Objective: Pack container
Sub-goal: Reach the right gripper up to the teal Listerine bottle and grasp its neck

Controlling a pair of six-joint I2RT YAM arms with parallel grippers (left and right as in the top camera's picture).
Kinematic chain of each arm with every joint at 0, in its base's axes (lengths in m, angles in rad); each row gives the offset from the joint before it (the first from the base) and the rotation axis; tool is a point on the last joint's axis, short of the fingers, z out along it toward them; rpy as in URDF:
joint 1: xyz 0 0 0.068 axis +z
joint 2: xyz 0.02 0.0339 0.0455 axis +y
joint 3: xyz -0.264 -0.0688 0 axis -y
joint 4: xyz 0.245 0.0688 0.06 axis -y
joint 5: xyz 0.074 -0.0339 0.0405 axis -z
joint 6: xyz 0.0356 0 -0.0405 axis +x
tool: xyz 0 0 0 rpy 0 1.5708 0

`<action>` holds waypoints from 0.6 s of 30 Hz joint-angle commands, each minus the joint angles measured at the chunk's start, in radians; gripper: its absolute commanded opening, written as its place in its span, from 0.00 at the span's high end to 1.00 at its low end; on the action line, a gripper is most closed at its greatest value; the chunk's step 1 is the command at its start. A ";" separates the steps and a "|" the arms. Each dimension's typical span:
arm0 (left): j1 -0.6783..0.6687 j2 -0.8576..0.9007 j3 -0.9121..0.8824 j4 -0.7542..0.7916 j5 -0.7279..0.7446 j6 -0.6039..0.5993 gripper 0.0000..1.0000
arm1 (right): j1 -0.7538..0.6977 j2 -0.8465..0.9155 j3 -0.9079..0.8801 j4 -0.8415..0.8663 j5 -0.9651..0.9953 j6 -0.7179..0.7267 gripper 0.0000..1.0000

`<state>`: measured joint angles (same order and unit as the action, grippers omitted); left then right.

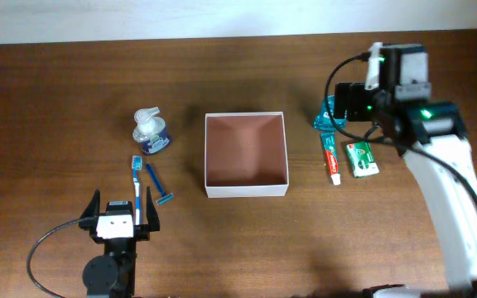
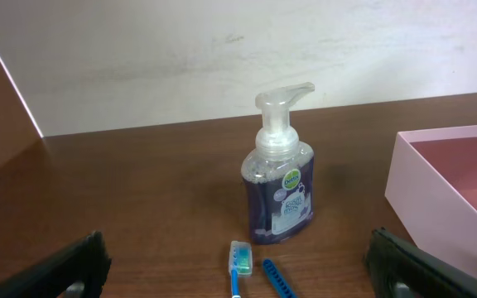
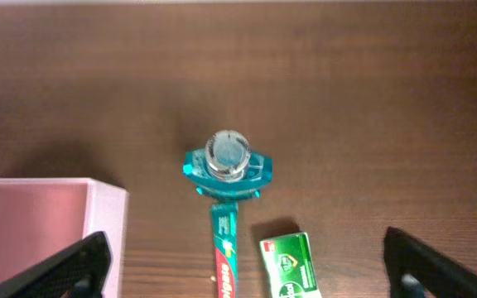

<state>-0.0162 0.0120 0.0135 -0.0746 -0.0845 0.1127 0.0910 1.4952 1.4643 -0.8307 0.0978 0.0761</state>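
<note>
The container (image 1: 246, 190), a square white box with a reddish-brown inside, stands mid-table with nothing in it; its wall shows in the left wrist view (image 2: 437, 194) and the right wrist view (image 3: 106, 215). To its left are a clear pump bottle of purple soap (image 1: 150, 131) (image 2: 278, 178), a blue toothbrush (image 1: 137, 184) (image 2: 238, 263) and a blue razor (image 1: 159, 187) (image 2: 278, 280). On its right lie a toothpaste tube (image 1: 331, 157) (image 3: 224, 257), a green box (image 1: 361, 157) (image 3: 291, 266) and a teal bottle (image 1: 330, 116) (image 3: 227, 165). My left gripper (image 1: 123, 209) (image 2: 243, 273) is open near the toothbrush handle. My right gripper (image 1: 344, 106) (image 3: 247, 269) hangs open above the teal bottle, holding nothing.
The dark wooden table (image 1: 56, 99) reaches a pale wall (image 2: 180, 50) at the back. The right arm's white link (image 1: 445, 190) stretches along the right side. A black cable (image 1: 48, 257) loops by the left arm's wrist.
</note>
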 commanded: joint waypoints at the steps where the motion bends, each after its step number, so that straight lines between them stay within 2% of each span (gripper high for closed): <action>1: 0.006 -0.006 -0.005 -0.001 0.010 0.014 0.00 | -0.007 0.111 0.020 -0.001 0.019 -0.018 0.19; 10: 0.006 -0.006 -0.005 -0.001 0.010 0.014 0.00 | -0.006 0.142 0.020 0.088 0.005 -0.016 0.22; 18: 0.006 -0.006 -0.005 0.000 0.010 0.014 0.00 | -0.006 0.215 0.019 0.137 -0.008 -0.016 0.34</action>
<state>-0.0162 0.0120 0.0135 -0.0746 -0.0845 0.1127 0.0910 1.6745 1.4643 -0.7002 0.0956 0.0593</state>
